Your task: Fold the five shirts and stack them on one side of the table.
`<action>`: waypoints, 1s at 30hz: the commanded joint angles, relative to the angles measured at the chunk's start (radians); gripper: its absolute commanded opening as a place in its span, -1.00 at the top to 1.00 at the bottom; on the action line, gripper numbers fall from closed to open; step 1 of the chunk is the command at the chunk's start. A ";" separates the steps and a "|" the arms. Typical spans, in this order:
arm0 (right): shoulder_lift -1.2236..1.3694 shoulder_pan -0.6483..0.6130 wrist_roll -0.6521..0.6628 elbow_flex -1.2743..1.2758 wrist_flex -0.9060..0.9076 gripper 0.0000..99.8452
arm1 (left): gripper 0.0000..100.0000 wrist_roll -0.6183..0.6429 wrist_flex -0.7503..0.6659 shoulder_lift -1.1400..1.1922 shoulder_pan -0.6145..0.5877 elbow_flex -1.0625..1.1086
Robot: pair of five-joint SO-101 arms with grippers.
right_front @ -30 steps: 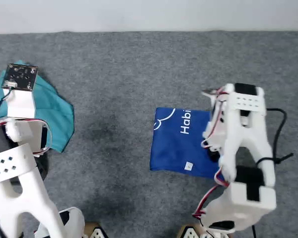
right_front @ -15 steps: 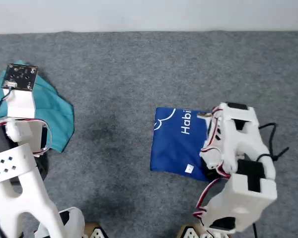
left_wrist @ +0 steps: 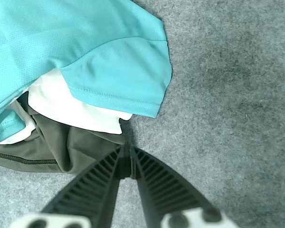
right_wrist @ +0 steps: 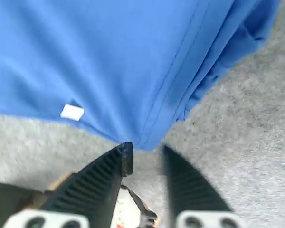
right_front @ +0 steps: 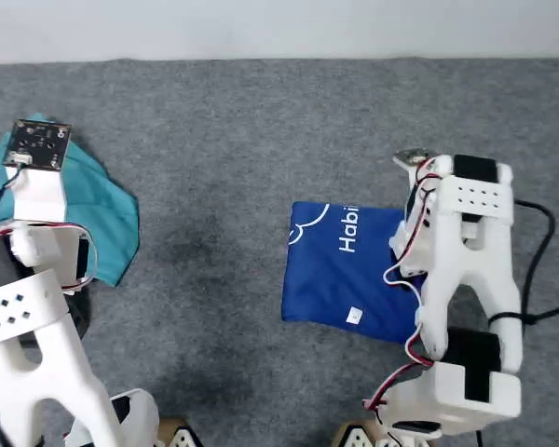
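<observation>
A folded blue shirt [right_front: 340,270] with white print lies flat right of the table's middle. My right arm [right_front: 461,242] stands over its right part. In the right wrist view my right gripper [right_wrist: 146,154] is open, its fingertips [right_wrist: 126,152] just off the blue shirt's [right_wrist: 109,61] hemmed edge near a small white tag [right_wrist: 72,112], with nothing between them. At the far left a teal shirt [right_front: 102,209] tops a stack. My left gripper [left_wrist: 129,154] is shut and holds nothing, at the stack's corner, where the teal shirt [left_wrist: 85,52] lies over a white shirt [left_wrist: 76,111] and a dark olive one [left_wrist: 80,145].
Grey carpet-like cloth [right_front: 214,140] covers the table. There is free room between the stack and the blue shirt, and along the far side up to the pale wall. My left arm's white body [right_front: 37,326] fills the near left corner.
My right arm dipped toward the near side over the blue shirt, then swung back out farther. The blue shirt, the stack and the left arm have not moved.
</observation>
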 commanded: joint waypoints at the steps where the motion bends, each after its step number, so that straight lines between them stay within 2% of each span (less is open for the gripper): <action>1: 0.039 -0.007 -0.074 -0.051 -0.068 0.51 | 0.99 -0.008 -0.017 -0.032 0.000 -0.008; 5: 0.134 -0.012 -0.112 -0.052 -0.150 0.61 | 0.99 -0.008 -0.015 -0.032 0.000 -0.008; 10: 0.191 -0.018 -0.143 -0.052 -0.225 0.62 | 0.99 -0.008 -0.015 -0.032 0.000 -0.004; 17: 0.214 -0.059 -0.146 -0.052 -0.237 0.63 | 0.99 -0.008 -0.015 -0.028 0.000 -0.002; 23: 0.214 -0.050 -0.146 -0.051 -0.265 0.83 | 0.99 -0.008 -0.015 -0.026 0.000 -0.002; 30: 0.213 -0.047 -0.144 -0.052 -0.265 0.93 | 0.99 -0.008 -0.018 -0.025 0.000 -0.002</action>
